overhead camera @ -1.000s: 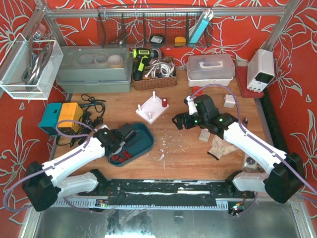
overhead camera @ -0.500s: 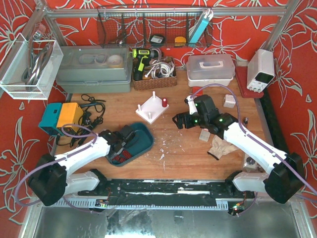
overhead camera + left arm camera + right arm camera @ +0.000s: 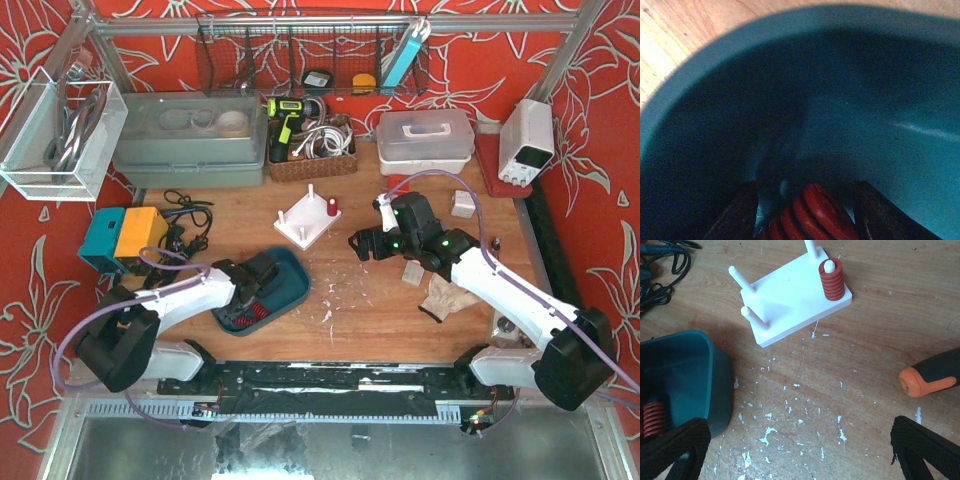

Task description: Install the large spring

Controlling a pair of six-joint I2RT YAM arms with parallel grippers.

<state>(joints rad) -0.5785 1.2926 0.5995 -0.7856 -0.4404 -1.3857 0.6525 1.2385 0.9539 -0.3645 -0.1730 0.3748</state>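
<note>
Left wrist view: spring (image 3: 812, 215) cut off by the bottom edge, only the top coils show. Left fingers (image 3: 732, 217) are dark blurry stubs, contact with the coils unclear. Right wrist view: tray (image 3: 690, 365) clipped at the left edge, tool handle (image 3: 932, 375) at the right, one peg (image 3: 811, 246) of the white block (image 3: 790, 300) at the top.

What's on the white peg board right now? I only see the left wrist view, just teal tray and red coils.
Observer: One red spring sits on a corner peg of the white peg board; its three other pegs are bare.
Operator: Is the right gripper carrying anything?
Observer: No, the right gripper hovers open and empty over the wooden table, beside the board.
</note>
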